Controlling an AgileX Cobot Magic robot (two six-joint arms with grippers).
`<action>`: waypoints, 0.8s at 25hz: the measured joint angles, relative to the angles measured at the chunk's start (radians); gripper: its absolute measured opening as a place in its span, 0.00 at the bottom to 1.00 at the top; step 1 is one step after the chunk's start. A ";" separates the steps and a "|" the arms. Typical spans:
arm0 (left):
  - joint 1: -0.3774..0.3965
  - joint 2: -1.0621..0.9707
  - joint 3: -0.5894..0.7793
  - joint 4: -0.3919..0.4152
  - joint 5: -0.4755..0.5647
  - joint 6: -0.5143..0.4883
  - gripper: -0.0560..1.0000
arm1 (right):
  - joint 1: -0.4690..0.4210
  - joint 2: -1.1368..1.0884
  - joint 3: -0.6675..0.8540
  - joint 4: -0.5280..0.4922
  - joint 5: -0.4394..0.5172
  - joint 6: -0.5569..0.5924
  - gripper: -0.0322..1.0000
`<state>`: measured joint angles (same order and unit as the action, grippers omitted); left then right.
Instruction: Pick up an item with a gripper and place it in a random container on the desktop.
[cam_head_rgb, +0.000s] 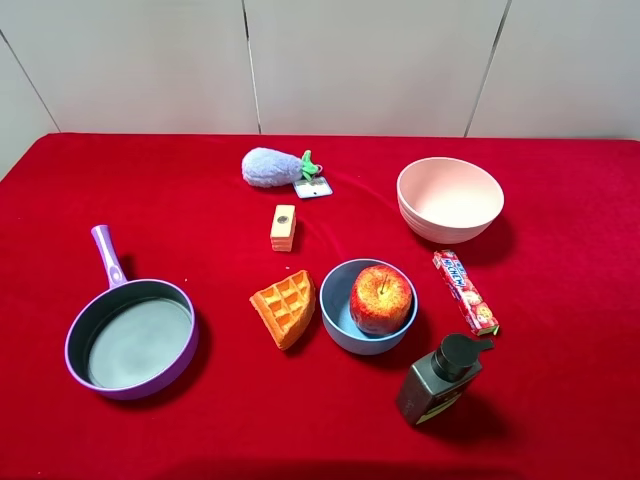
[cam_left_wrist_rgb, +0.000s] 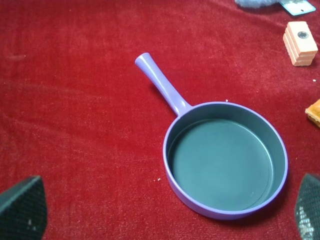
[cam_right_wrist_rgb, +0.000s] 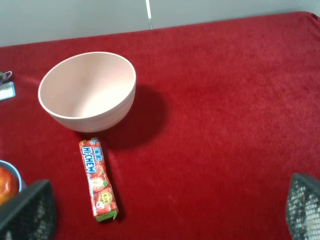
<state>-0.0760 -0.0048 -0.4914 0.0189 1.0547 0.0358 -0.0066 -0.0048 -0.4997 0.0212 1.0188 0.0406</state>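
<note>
Red-clothed bench (cam_head_rgb: 560, 400): I log apple (cam_head_rgb: 380, 299) in blue bowl (cam_head_rgb: 340, 320); left hand (cam_left_wrist_rgb: 165, 215) and right hand (cam_right_wrist_rgb: 165, 212) spread wide, empty.

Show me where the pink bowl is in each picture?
Exterior high: pink bowl at upper right, behind the candy pack.
Left wrist: not in it.
Right wrist: pink bowl at upper left, candy pack just below it.
Shared landmark: the candy pack.
</note>
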 joint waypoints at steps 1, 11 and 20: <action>0.000 0.000 0.000 0.000 0.000 0.000 0.99 | 0.000 0.000 0.000 0.000 0.000 0.000 0.70; 0.000 0.000 0.000 0.000 0.000 0.000 0.99 | 0.000 0.000 0.000 0.000 0.000 0.000 0.70; 0.000 0.000 0.000 0.000 0.000 0.000 0.99 | 0.000 0.000 0.000 0.000 0.000 0.000 0.70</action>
<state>-0.0760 -0.0048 -0.4914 0.0189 1.0547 0.0358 -0.0066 -0.0048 -0.4997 0.0212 1.0188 0.0406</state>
